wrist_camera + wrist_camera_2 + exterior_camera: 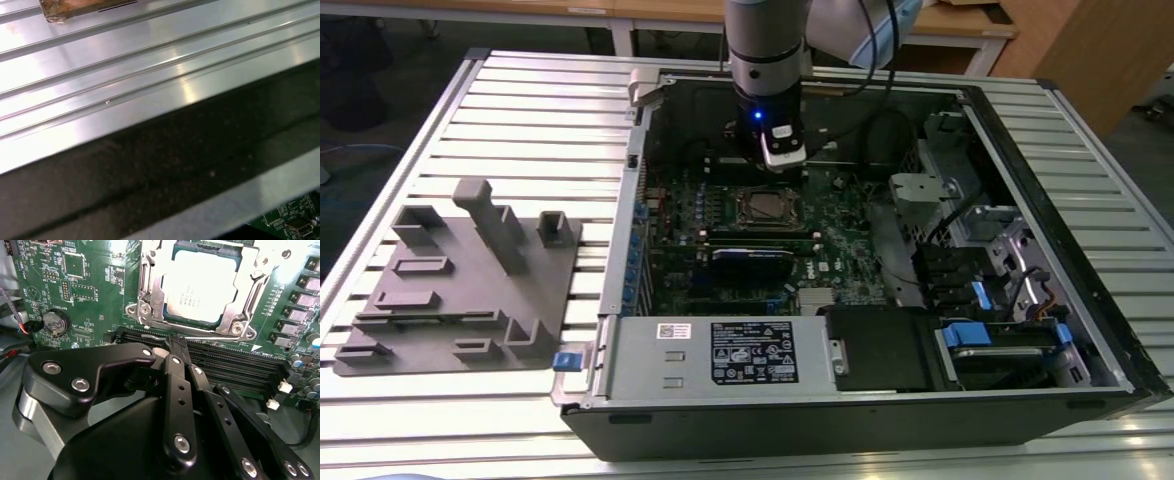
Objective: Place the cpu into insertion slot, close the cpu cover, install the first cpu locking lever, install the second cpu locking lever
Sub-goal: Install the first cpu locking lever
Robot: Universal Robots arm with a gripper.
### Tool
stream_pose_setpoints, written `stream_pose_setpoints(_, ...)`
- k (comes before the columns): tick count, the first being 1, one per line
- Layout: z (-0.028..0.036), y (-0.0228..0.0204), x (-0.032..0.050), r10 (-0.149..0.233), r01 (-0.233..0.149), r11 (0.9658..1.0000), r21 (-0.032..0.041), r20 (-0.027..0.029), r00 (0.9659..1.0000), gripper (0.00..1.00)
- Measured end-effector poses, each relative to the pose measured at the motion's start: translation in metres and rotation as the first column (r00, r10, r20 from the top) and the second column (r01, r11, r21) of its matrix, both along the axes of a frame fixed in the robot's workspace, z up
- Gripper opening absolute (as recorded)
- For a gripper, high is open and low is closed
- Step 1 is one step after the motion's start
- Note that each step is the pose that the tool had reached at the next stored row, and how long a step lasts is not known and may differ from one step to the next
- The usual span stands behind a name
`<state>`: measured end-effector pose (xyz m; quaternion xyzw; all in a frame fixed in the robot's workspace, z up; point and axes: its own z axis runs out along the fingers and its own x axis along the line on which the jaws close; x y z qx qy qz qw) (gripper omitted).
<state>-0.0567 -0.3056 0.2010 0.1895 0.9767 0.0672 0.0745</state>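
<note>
The cpu (202, 285) lies flat in the insertion slot (150, 290), its pale metal top facing up and catching a bright glare. The cpu cover (231, 320) looks to be down around it, a silver frame bordering the chip on all sides, though the glare makes it hard to be sure the frame sits fully flat. In the exterior view the same socket (765, 206) shows as a small silvery square on the green motherboard (827, 245), directly below the gripper (783, 158).

In the second wrist view the gripper (175, 342) hangs just short of the socket, above the long black memory slots (235, 367) that run beside it. Its black fingers (176, 371) are pressed together with nothing between them, their tips apart from the cover.

A round coin battery (55, 321) sits on the board off to one side of the gripper, well apart from the socket.

The board lies inside an open computer case (1067, 330), whose power supply (720, 355) lies at the near edge in the exterior view. The case rests on a ribbed metal table (520, 120). A grey plastic fixture (467, 280) stands on the table at the exterior view's left, outside the case and far from the gripper. The first wrist view shows the table's ribs (125, 65) and a dark case wall (175, 160).
</note>
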Motion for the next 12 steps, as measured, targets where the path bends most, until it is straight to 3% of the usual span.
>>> stream_pose_setpoints(12, -0.0045, 0.0000, 0.0006, 0.000, 0.000, 1.0000, -0.0028, 0.0002, 1.0000, 0.11)
